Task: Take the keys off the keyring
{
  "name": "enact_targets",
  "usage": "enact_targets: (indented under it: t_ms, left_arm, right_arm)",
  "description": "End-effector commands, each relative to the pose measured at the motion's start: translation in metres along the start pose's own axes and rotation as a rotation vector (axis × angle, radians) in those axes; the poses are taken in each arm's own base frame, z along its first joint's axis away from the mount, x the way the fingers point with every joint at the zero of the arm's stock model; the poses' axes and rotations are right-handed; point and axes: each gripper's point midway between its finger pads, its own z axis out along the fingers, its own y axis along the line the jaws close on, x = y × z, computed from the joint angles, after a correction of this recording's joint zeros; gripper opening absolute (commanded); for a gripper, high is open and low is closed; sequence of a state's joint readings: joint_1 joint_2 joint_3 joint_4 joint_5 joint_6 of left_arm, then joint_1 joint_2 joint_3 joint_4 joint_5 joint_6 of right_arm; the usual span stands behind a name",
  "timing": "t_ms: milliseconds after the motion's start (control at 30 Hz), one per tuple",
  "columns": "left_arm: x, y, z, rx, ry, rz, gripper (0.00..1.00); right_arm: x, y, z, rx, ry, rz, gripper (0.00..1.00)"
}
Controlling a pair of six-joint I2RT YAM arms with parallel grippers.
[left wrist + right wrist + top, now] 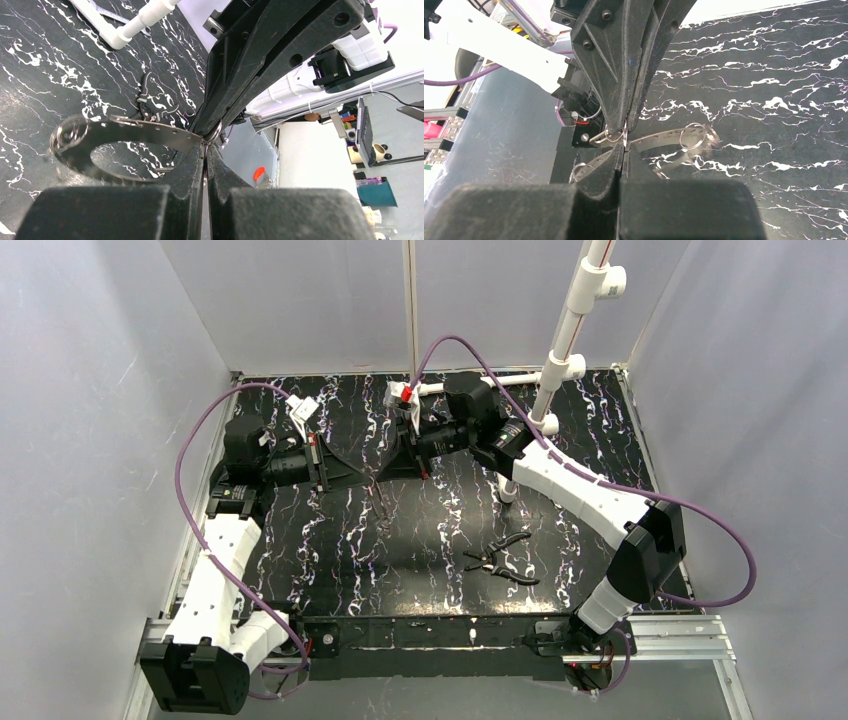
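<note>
two pincers meet over the middle of the table, both clamped on the keyring

the left gripper [365,478] and right gripper [389,476] point tip to tip above the black, white-veined table [450,525], each with its fingers pressed together on one end of the silvery-grey metal keyring [145,130], a wide band punched with holes that curves away to one side, clear of the tabletop. a thin wire loop [220,131] sits right at the pinch, and which fingers grip it cannot be told. the black-handled pliers [500,560] lie flat, well apart from the grip, toward the near right. a white plastic pipe stand [570,330] rises at the back right corner, close beside the right arm. pale walls shut in the left, back and right edges, and bare tabletop lies between the grip and the near edge.
</note>
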State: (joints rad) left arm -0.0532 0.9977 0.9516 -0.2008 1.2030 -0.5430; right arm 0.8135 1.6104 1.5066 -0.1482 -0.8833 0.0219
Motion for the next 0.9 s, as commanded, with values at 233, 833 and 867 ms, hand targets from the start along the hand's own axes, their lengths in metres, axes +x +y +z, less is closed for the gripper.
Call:
enact_targets:
  t_ms: [233, 833, 867]
  left_arm:
    - [0.008, 0.026, 0.007, -0.025, 0.002, -0.202, 0.0]
    - [0.009, 0.045, -0.007, -0.118, -0.024, -0.159, 0.0]
    - [0.007, 0.053, -0.012, -0.153, -0.036, -0.134, 0.0]
  right_arm:
    - [-0.053, 0.009, -0.001, -0.045, -0.171, -0.082, 0.01]
    - [-0.038, -0.003, -0.01, -0.025, -0.167, -0.03, 0.01]
    - [-0.034, -0.004, -0.012, -0.017, -0.158, -0.033, 0.01]
